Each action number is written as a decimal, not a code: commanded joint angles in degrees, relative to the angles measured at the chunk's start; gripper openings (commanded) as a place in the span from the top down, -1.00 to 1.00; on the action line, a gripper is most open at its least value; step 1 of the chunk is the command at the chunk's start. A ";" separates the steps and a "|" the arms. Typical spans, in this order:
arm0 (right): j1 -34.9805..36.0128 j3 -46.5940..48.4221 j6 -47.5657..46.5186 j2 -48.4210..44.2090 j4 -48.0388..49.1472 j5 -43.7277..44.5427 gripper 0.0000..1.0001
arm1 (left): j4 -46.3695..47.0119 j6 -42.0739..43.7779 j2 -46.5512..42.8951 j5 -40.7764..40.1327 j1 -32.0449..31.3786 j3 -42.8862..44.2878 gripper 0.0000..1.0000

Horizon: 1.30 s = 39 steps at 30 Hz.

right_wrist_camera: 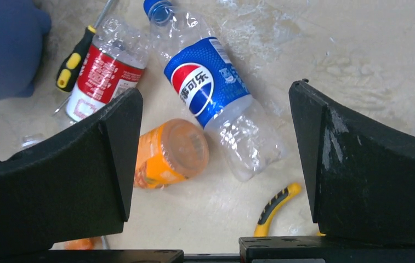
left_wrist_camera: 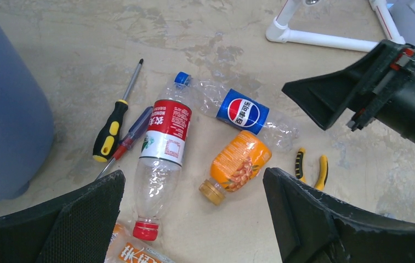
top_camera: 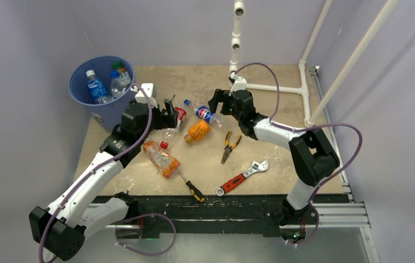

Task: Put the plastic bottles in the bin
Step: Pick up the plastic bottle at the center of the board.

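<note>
Four bottles lie on the table [top_camera: 282,164], and at least two more are inside the bin [top_camera: 106,114].

- Bin: blue, round, at the far left corner of the table. It holds a blue-label bottle [top_camera: 96,87] and a green-capped bottle [top_camera: 120,75].
- Red-label bottle [left_wrist_camera: 164,143]: clear, red cap, lying flat near the bin.
- Cola bottle [left_wrist_camera: 242,112]: clear, blue label and blue cap, lying flat, its cap end close to the red-label bottle.
- Small orange bottle [left_wrist_camera: 237,164]: lying on its side just beside the cola bottle.
- Flattened orange bottle [top_camera: 161,158]: nearer the front edge, by the left arm.
- Left gripper [left_wrist_camera: 194,175]: jaws spread wide, holding nothing, above the red-label bottle.
- Right gripper [right_wrist_camera: 217,90]: jaws spread wide, holding nothing, above the cola bottle.
- Tools: two screwdrivers [left_wrist_camera: 114,123] between the bin and the red-label bottle; a third screwdriver [top_camera: 193,189] at the front edge; pliers [top_camera: 229,146] near the small orange bottle; wrench [top_camera: 242,178] with a red handle, near the front.
- White pipe frame [top_camera: 282,87]: far right of the table.
</note>
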 commanded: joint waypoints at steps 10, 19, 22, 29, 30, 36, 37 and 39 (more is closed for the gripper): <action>0.26 16.28 -10.45 14.02 -8.21 -3.78 -0.87 | 1.52 -1.20 0.85 0.39 0.24 -0.64 -0.93; 0.70 17.83 -13.31 18.66 -12.50 -6.76 -0.88 | 1.35 -1.21 0.48 0.29 0.24 -0.73 -0.93; 0.92 17.73 -13.60 19.73 -13.24 -7.33 -0.81 | 1.26 -1.23 0.53 0.23 0.24 -0.67 -0.93; 1.20 15.87 -13.47 19.38 -12.03 -8.18 -0.57 | 1.16 -1.21 0.48 0.23 0.24 -0.73 -0.93; 1.20 15.51 -13.38 18.97 -11.75 -8.12 -0.52 | 1.17 -1.21 0.48 0.22 0.24 -0.73 -0.93; 1.20 12.02 -12.27 13.74 -9.42 -6.92 -0.26 | 1.17 -1.23 0.39 0.06 0.24 -0.60 -0.93; 1.24 11.11 -11.85 12.24 -8.90 -6.42 -0.25 | 1.06 -1.26 0.33 -0.11 0.24 -0.59 -0.92; 1.40 8.23 -10.97 7.80 -7.43 -4.58 -0.23 | 1.10 -1.45 -0.45 -0.84 0.24 -0.60 -0.91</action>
